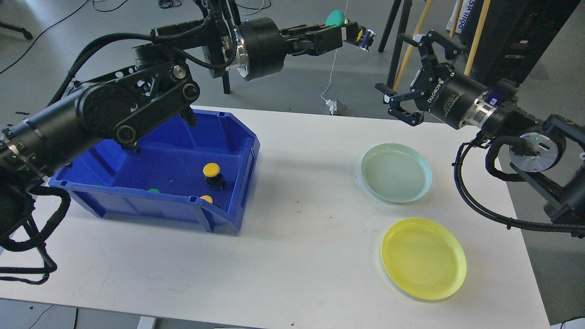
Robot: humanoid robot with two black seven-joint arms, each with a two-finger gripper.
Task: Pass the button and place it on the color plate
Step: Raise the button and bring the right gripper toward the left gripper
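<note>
Holding a green-capped button [337,19] up in the air, the left claw [354,33] is closed on it, well above and beyond the far edge of the desk [297,237]. The hand-over looks to be the step in hand: the right claw [402,89] hangs near it, lower and to the right, jaws spread wide and empty.

The button's green cap pokes up above the left claw's fingers, and its body slants out past their tips to the right and slightly down, so its long axis looks strongly tilted, cap at upper left; the lower part sticks out beyond the fingers.

The next move, as I judge it, calls for the right claw to close the gap, straddle a free part of the button, and shut before the left lets go. After that the matching target would be the pale green plate [396,172], which sits on the desk just below the right claw; the yellow plate [423,258] lies nearer than the green plate.

More buttons, yellow-capped [211,170] among them, lie in the blue bin [237,137], well left of the green plate.
</note>
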